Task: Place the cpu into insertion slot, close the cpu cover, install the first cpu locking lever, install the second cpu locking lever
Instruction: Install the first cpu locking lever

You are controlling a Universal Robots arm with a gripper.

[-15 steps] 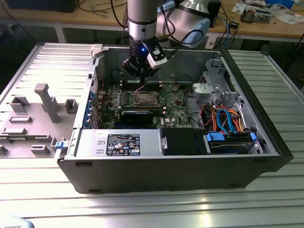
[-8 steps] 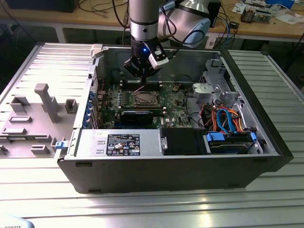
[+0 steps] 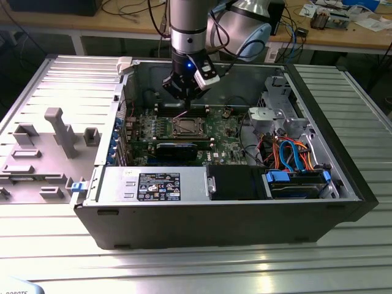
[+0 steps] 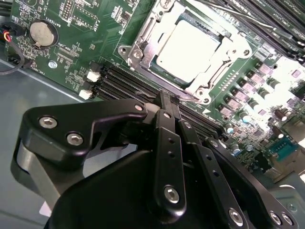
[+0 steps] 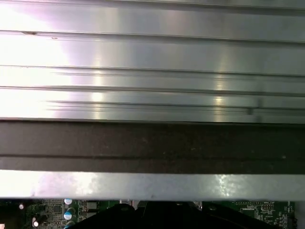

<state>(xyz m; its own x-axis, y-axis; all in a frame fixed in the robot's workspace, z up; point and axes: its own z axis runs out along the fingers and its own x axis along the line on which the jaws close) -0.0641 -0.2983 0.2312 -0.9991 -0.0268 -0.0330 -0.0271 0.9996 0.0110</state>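
The cpu [image 4: 188, 47], a flat silver-grey square, lies seated in the insertion slot [image 4: 151, 71] on the green motherboard [image 4: 71, 28], and the cpu cover [image 4: 143, 43], a thin silver frame with a large square cut-out, lies flat around it so that the chip's metal top shows through the opening. In the second wrist view thin metal lever rods run along the edges of this frame; whether they are latched cannot be told. Just beside the socket run long, narrow black memory slots [image 4: 119, 83], and a round coin battery [image 4: 43, 32] sits farther off on the board. The gripper [image 4: 164, 98] hangs above the board just to one side of the socket, apart from the cpu and touching one of the lever rods; its black fingers [image 4: 162, 143] are pressed together with nothing between them. In the exterior view the gripper [image 3: 182, 92] hovers over the board slightly beyond the socket, with the cpu [image 3: 185, 127] below it and nearer the camera. The motherboard sits inside an open black computer case [image 3: 214, 220], which lies on its side on a ribbed metal table [image 3: 196, 269]. Orange and blue cables [image 3: 288, 153] fill the case toward the exterior view's right, and a grey fixture plate [image 3: 43, 153] lies on the table toward the exterior view's left
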